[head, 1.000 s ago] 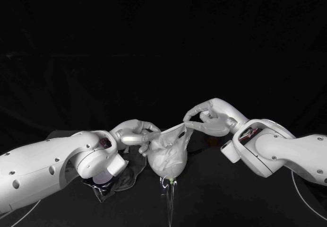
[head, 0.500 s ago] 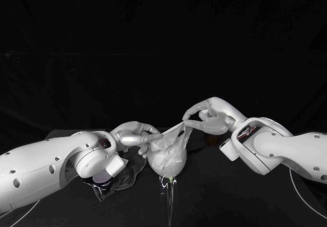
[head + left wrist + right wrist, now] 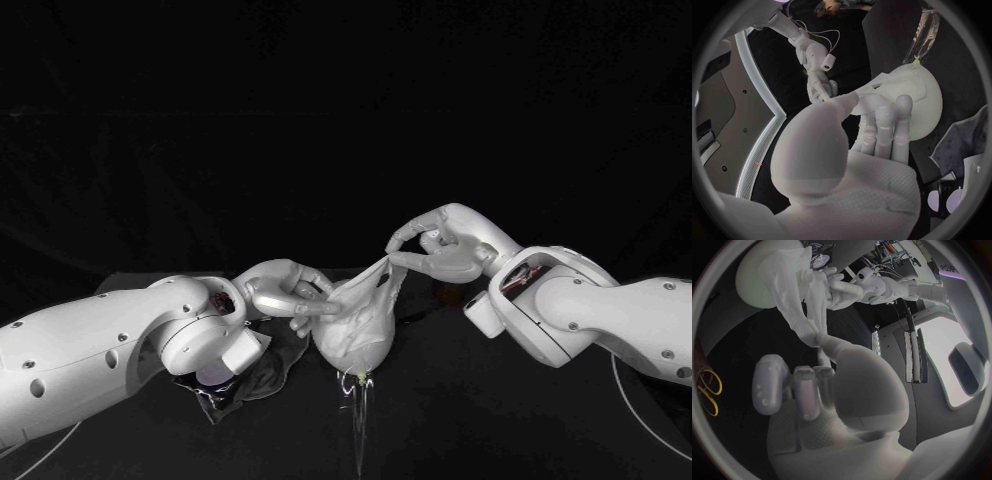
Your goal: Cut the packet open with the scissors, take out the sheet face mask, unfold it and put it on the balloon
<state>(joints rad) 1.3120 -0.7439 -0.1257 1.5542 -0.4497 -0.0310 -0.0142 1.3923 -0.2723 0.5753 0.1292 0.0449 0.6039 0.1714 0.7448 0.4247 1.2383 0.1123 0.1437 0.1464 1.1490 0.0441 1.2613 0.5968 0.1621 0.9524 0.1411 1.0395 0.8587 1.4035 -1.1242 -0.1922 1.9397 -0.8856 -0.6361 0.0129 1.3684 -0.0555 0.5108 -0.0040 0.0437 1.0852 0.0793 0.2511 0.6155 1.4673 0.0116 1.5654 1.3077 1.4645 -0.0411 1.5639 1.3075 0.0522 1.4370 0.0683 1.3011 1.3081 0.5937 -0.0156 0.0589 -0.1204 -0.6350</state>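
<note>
Right hand (image 3: pixel 433 246) is pinching the upper corner of the sheet mask (image 3: pixel 371 288) while left hand (image 3: pixel 289 294) is touching its side against the balloon (image 3: pixel 351 353).

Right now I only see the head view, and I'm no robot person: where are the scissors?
Observer: The scissors lie flat on the black table, apart from the right hand, with nothing touching them. The right wrist view shows their yellow handles.
Operator: Does the sheet mask cover the whole balloon?
Observer: No. From the right wrist, the sheet mask hangs down one side, and the balloon next to it is bare.
Operator: What's the left hand doing?
Observer: Its wrist view shows the left hand with fingers stretched along the sheet mask on the balloon.
</note>
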